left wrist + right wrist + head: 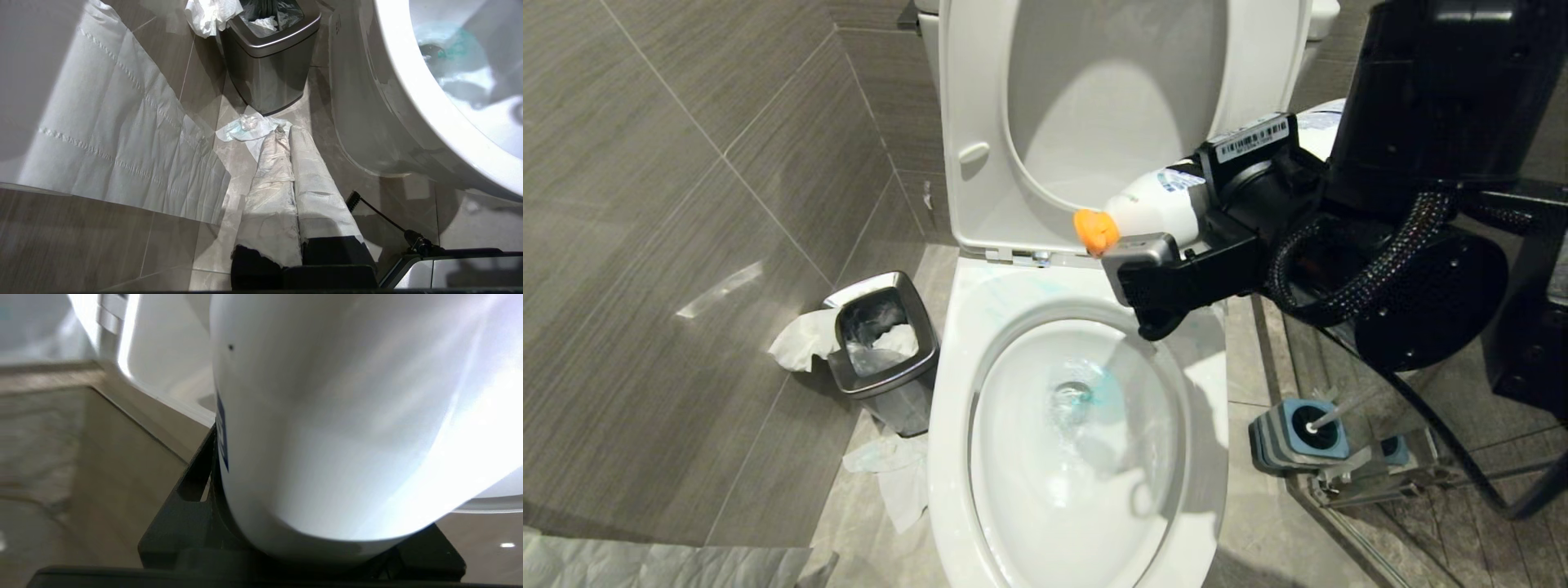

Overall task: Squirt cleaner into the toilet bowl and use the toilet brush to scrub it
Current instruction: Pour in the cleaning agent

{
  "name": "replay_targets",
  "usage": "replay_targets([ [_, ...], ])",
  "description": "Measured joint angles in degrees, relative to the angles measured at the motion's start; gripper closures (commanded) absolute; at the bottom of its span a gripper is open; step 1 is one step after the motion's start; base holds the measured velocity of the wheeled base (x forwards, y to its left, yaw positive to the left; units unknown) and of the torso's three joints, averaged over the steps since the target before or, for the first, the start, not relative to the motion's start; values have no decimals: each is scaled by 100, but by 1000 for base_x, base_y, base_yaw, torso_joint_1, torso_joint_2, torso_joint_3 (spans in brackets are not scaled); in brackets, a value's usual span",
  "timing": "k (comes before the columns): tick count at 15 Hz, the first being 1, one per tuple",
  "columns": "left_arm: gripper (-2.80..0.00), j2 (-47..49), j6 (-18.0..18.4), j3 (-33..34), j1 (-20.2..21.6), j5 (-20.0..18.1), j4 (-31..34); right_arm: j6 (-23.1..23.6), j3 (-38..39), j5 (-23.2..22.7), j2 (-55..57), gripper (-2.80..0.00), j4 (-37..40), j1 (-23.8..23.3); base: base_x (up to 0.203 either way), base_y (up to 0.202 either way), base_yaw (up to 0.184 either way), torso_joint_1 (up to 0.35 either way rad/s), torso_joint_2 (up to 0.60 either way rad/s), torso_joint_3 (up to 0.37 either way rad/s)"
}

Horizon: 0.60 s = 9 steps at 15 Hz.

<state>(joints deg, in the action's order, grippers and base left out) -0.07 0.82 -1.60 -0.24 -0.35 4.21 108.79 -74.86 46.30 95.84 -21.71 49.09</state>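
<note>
Right gripper [1168, 245] clamps white cleaner bottle [1156, 208] around body, orange cap [1096, 231] aimed over toilet bowl [1021, 457] back rim. Teal cleaner [1098, 392] tints water near drain. Bottle likely light, squeezable, slick; mid-body hold suits. Toilet brush [1327, 415] stands in holder [1294, 433] on floor beside bowl, bristles hidden. Left gripper [286, 204] shut, paper-wrapped, parked low.

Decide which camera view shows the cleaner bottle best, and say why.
The head view: the white cleaner bottle with its orange cap shows lying almost level in the right gripper, above the toilet bowl. The right wrist view shows only a close stretch of its white side. The left wrist view shows none of it.
</note>
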Motion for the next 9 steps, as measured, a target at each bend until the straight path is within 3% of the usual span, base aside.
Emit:
replay_targets([
  [5,0,0,5,2,-2,2,0,-1375,652,96,-226,0,5,-26,0,0,0,0,0,0],
  [9,0,0,-1,2,0,1,0,-3095,943,206,-288,0,19,-67,0,0,0,0,0,0],
])
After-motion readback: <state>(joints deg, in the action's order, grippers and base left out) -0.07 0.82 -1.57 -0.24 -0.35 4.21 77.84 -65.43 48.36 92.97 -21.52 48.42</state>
